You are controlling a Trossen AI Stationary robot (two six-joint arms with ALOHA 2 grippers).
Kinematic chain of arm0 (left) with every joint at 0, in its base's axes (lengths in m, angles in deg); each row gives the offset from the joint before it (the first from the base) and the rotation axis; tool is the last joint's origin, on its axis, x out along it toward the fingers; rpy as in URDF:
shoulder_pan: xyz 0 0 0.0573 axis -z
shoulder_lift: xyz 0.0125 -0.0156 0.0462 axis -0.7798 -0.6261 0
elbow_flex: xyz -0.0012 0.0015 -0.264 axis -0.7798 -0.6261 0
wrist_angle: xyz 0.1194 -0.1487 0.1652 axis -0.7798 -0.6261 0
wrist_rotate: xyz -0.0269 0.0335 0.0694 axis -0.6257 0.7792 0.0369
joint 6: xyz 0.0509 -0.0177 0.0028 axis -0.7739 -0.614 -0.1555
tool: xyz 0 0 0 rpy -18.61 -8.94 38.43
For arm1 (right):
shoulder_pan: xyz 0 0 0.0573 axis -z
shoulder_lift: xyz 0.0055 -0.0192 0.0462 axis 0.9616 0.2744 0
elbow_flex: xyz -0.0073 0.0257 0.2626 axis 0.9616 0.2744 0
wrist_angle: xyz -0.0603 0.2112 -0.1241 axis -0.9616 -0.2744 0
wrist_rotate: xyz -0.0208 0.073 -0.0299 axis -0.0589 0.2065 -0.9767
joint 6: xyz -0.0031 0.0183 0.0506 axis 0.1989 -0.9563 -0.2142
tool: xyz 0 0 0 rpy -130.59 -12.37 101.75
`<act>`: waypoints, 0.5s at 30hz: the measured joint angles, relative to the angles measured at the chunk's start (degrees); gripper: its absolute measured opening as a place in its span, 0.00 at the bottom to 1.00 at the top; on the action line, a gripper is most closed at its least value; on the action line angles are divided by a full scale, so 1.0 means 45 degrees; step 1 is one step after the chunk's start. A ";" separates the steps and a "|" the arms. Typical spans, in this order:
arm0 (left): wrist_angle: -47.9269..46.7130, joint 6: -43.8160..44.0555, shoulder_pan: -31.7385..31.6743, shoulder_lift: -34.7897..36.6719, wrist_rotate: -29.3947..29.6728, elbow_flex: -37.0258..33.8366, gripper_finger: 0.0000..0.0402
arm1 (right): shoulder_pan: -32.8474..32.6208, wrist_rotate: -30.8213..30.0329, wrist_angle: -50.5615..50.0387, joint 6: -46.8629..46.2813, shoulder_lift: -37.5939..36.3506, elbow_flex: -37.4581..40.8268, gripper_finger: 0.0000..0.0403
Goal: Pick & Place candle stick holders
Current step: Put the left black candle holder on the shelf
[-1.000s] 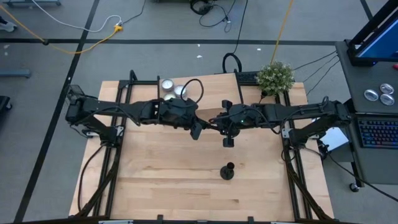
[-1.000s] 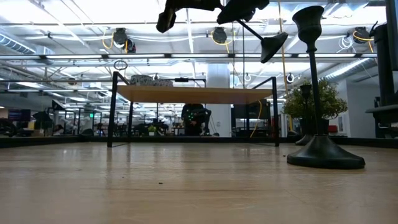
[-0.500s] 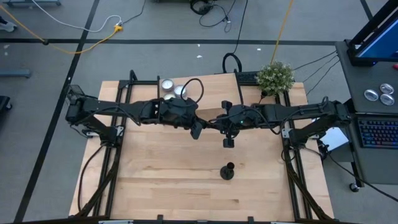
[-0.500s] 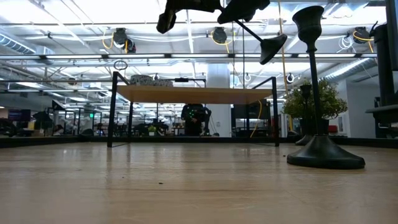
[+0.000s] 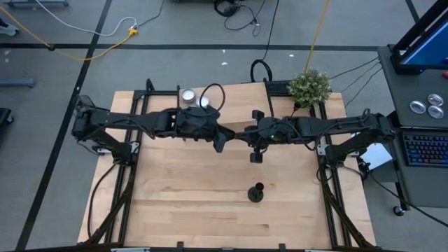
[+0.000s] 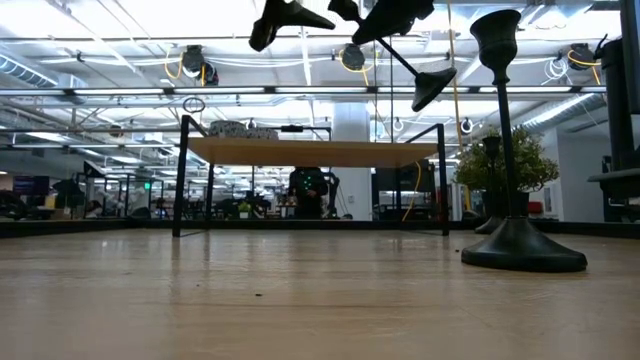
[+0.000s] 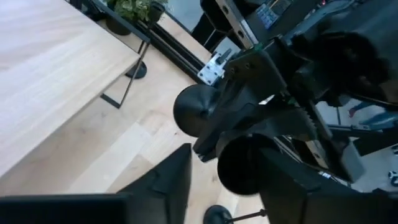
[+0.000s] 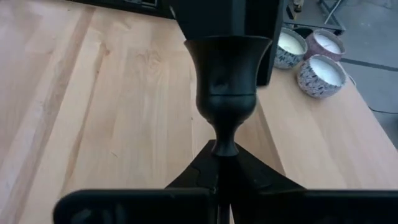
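My right gripper [image 5: 246, 138] is shut on a black candle stick holder [image 6: 405, 62] that it carries tilted high over the table's middle. The holder's cup [image 8: 227, 68] points at my left gripper [image 5: 221, 142], and its round base [image 6: 433, 86] is the lowest part. My left gripper [image 7: 227, 180] stands open just beyond the cup end, and I see it touching nothing. A second holder [image 5: 257, 192] stands on its base near the table's front. A third [image 5: 255, 116] stands at the back. My right gripper pinches the thin stem [image 8: 222, 152] just below the cup between its two fingers. The fingers come from the table's right, slanting a little downward. The holder is lifted clear of the table and tilted, cup toward the left arm and base [image 5: 256, 155] low toward the right arm.
A small raised wooden shelf [image 6: 310, 151] stands at the far middle under the arms. Tealight candles [image 5: 189, 95] sit at the back left. A potted plant [image 5: 310, 85] stands at the back right corner. Bare tabletop [image 5: 182, 203] spreads across the near half.
My left gripper has opened its fingers at the holder's cup end. The holder stays in my right gripper, and its base has dipped a little lower. Both arms have kept their places.
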 joint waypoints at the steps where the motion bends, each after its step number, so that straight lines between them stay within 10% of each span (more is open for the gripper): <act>1: -0.0063 0.0000 -0.0006 0.0081 0.0005 0.0000 0.46 | 0.0022 -0.0043 -0.0005 -0.0001 -0.0001 -0.0003 0.01; 15: -0.1392 -0.0330 0.0265 0.1736 -0.1144 0.0015 0.58 | 0.1713 0.0151 0.1734 0.0651 -0.0760 0.0015 0.01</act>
